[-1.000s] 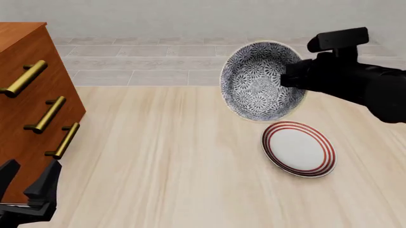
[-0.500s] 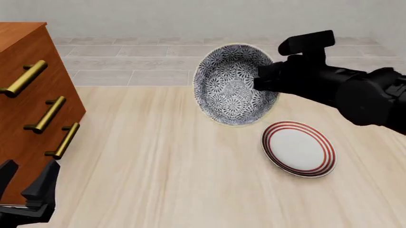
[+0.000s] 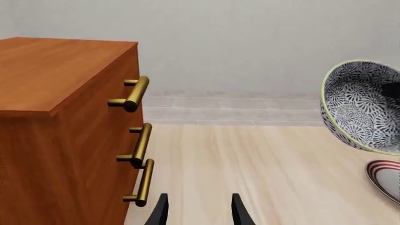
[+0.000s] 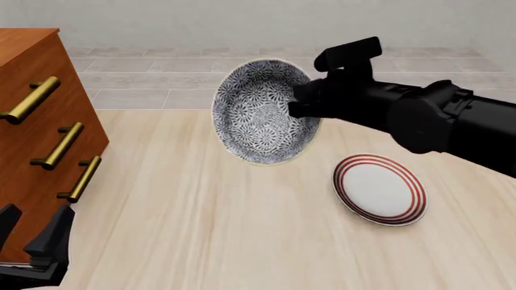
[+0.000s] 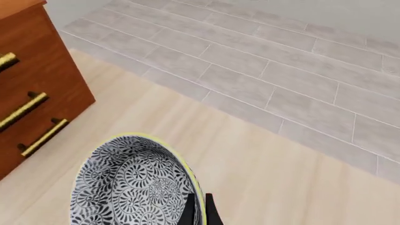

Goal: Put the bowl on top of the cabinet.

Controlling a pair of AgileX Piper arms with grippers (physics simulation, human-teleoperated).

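The blue-and-white patterned bowl (image 4: 260, 115) hangs in the air above the table, tipped on edge with its opening facing the camera. My right gripper (image 4: 295, 106) is shut on its right rim. In the right wrist view the bowl (image 5: 128, 185) shows with the gripper (image 5: 198, 212) pinching the yellowish rim. The reddish-brown cabinet (image 4: 32, 127) stands at the far left, well left of the bowl, its flat top (image 3: 56, 70) bare. My left gripper (image 4: 32, 244) is open and low at the front left beside the cabinet, its fingers (image 3: 160, 213) holding nothing. The left wrist view shows the bowl (image 3: 362, 110) too.
A flat white plate with red rings (image 4: 379, 188) lies on the table to the lower right of the bowl, and its edge (image 3: 386, 178) shows in the left wrist view. Brass bar handles (image 4: 60, 145) stick out of the cabinet's front. Grey tiled floor (image 4: 161, 78) lies beyond the table.
My right arm has carried the bowl steadily leftward toward the cabinet, off from above the plate. The left gripper has stayed almost where it was.
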